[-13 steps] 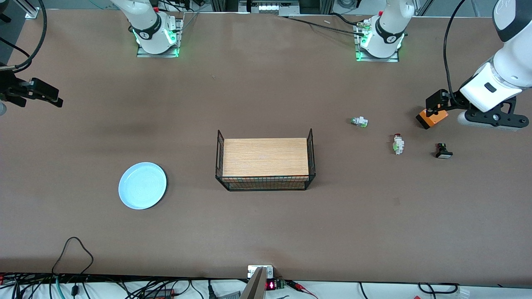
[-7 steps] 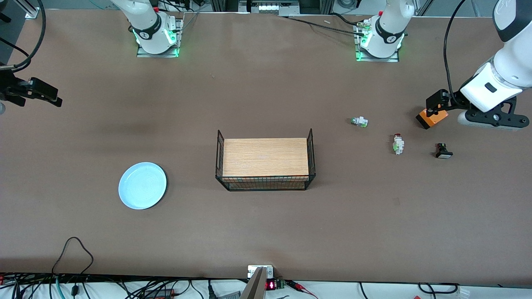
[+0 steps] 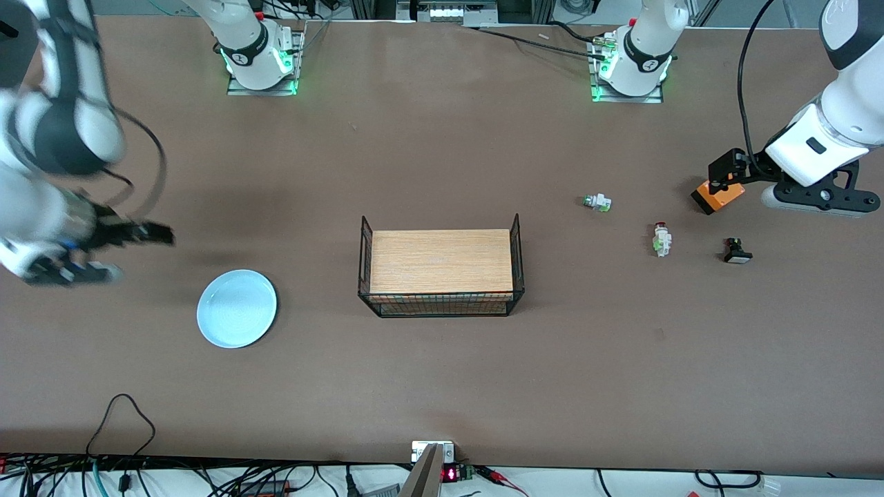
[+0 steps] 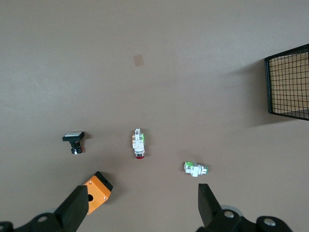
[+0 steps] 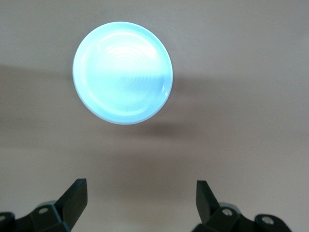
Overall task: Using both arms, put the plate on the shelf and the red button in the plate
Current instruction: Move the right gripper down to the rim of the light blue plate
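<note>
The pale-blue plate [image 3: 237,308] lies flat on the table toward the right arm's end; it also shows in the right wrist view [image 5: 122,72]. My right gripper [image 3: 157,235] is open and empty, up over bare table beside the plate [image 5: 141,193]. The red button [image 3: 661,239] lies on its side toward the left arm's end, white with a red cap and green bits; it also shows in the left wrist view [image 4: 139,143]. My left gripper [image 3: 724,176] [image 4: 142,203] is open and empty over the orange box [image 3: 718,197], apart from the button.
A wire basket [image 3: 440,273] with a wooden board in it stands mid-table. A white-and-green part [image 3: 598,202] without red cap, a black switch [image 3: 736,251] and the orange box [image 4: 96,192] lie around the red button.
My right arm has swung in from the table's end and its gripper now hangs close beside the plate. The left arm has not moved.
</note>
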You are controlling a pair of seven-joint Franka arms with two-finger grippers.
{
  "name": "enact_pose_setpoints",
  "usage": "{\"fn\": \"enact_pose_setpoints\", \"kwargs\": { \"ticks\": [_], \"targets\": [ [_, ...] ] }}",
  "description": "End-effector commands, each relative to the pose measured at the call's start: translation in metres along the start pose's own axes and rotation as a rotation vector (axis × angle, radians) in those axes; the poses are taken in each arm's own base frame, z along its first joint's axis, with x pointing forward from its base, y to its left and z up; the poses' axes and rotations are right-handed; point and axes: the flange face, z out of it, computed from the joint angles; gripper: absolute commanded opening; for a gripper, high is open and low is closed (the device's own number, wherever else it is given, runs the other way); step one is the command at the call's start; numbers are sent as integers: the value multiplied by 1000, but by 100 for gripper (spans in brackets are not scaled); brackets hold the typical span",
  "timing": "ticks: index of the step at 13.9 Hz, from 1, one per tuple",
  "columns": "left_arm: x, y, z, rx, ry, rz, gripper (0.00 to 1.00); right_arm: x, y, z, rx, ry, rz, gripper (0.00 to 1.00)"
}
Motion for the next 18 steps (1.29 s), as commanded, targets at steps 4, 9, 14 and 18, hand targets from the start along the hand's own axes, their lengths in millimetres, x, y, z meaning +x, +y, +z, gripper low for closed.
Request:
{"fn": "enact_pose_setpoints", "kwargs": {
  "ticks": [4, 9, 14, 18],
  "targets": [
    [2, -2, 0, 13, -14, 3, 100, 12, 8, 110, 15, -59, 13, 100],
    [4, -3, 4, 12, -20, 4, 100, -32, 21, 199, 22, -65, 11, 100],
    [4, -3, 6, 11, -25, 4, 100, -21, 43, 176, 12, 89, 12, 100],
    [10, -10, 37, 8, -117, -6, 100, -18, 28, 139, 3, 150, -7, 100]
  ]
}}
